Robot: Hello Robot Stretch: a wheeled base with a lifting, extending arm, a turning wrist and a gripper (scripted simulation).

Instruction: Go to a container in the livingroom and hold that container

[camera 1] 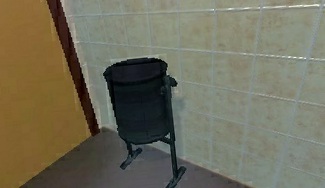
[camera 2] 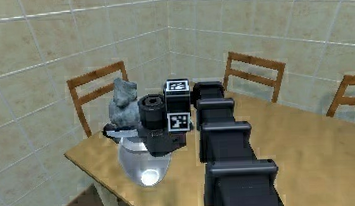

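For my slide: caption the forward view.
Dark bin on a two-legged stand before a tiled wall, beside a yellow door.

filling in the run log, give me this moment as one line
ahead: dark bin on stand by tiled wall | arm over wooden table | pincer at grey figure, glassy round thing | hold: cannot tell

You have one wooden tabletop (camera 2: 307, 145) before a tiled wall (camera 2: 43, 47).
- Chairs: one wooden chair (camera 2: 93, 90) at the left, a second (camera 2: 252, 73) behind, a third (camera 2: 350, 93) at the right edge.
- Your dark arm (camera 2: 228, 149) lies across the tabletop, with two white marker squares (camera 2: 177, 89) at its end.
- The jaws stand left of those squares, at a shiny rounded vessel (camera 2: 146, 167) and a grey figurine (camera 2: 121, 101).
- You cannot tell whether the jaws hold anything.
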